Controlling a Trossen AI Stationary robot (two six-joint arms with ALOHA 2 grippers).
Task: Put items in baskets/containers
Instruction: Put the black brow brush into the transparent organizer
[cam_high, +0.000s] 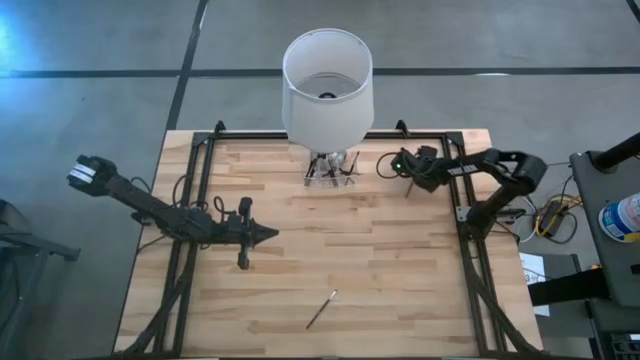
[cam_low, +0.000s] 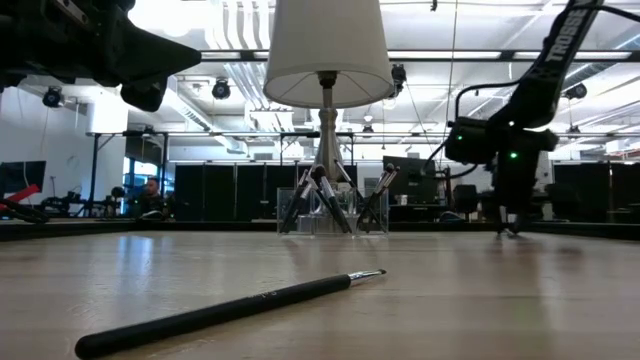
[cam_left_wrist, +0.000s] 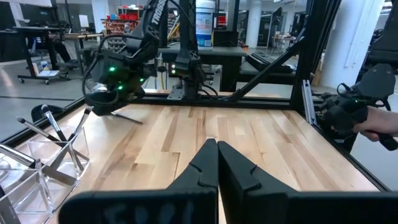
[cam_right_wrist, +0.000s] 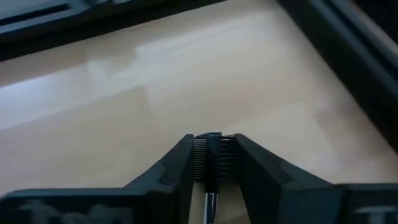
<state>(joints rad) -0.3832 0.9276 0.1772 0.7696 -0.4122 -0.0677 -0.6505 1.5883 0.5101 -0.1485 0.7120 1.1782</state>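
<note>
Overhead, we see the right hand (cam_high: 409, 187) at upper right of the tabletop (cam_high: 400, 270), closing around a brush (cam_right_wrist: 209, 186); the left hand (cam_high: 268, 235), clenched, at centre-left. Low down, another brush (cam_low: 230, 310) lies in the foreground, the holder (cam_low: 332, 212) behind.

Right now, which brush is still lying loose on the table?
The lone brush near the table's front edge, flat on the wood. The other brushes stand in the clear holder; one sits between the right gripper fingers.

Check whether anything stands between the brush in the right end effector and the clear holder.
Nothing visible lies on the wood between the right end effector, closing around its brush, and the clear holder. The white lampshade hangs above the holder, so a drop from straight overhead may be hindered.
</note>
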